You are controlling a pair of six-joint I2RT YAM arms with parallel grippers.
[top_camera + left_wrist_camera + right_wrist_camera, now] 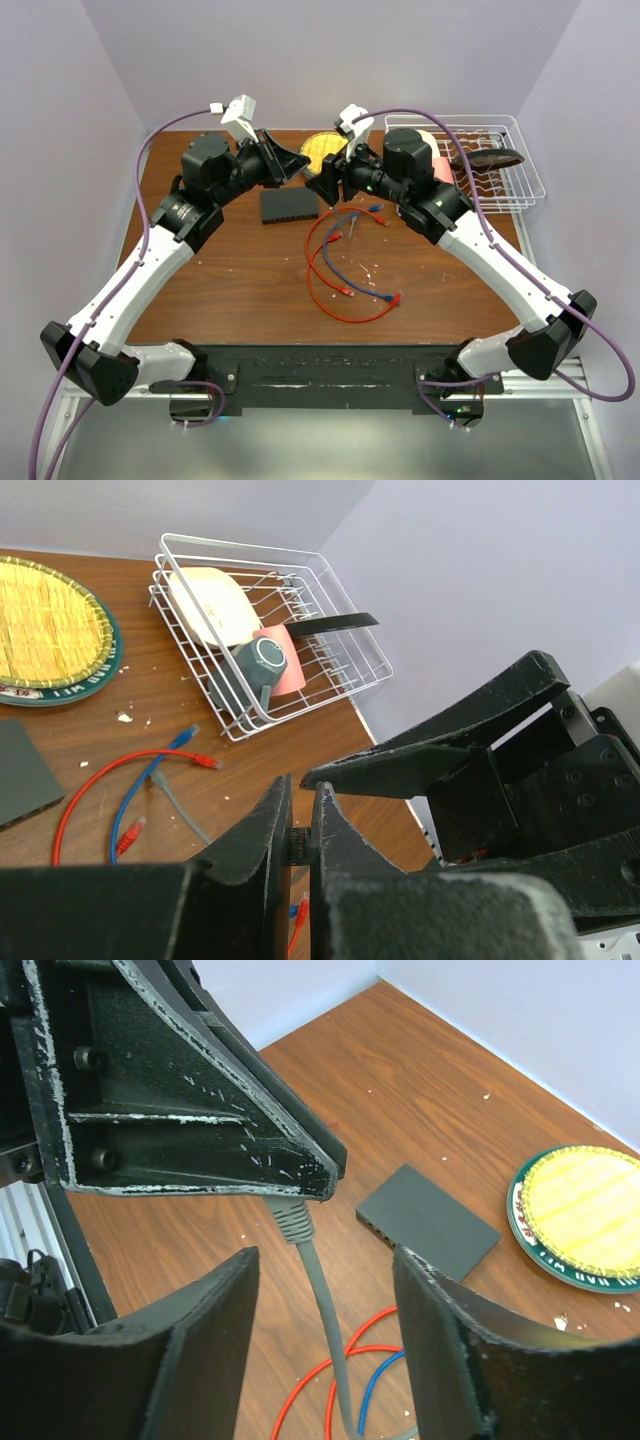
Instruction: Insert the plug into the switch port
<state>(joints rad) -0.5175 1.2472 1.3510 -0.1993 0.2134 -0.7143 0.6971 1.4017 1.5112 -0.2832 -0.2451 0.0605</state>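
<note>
The left claw [300, 1175] is raised above the worktop with its fingers pressed together on the plug [288, 1210] of a thin grey network cable [325, 1320]. Only the ribbed grey boot shows under the fingertips, and the cable hangs straight down from it. The right claw [322, 1260] faces it tip to tip. Its fingers stand apart, one on each side of the hanging cable, and neither touches it.

Both claws meet in the air over the rear middle of the brown wooden worktop [230, 290], walled in by pale lilac panels behind and at the sides. Bare wood lies in front of and to the left of the flat, almost black rectangular switch [289, 205]. A round yellow woven dish with a dark green rim [325, 150] sits near its far right corner. Looped red cable [340, 300] and blue cable [350, 270] lie to its right front. A white wire rack [505, 190] stands at the right rear edge.

The switch lies flat, plain top upward, below the claws and apart from them. In the right wrist view a row of sockets shows along one long edge.
</note>
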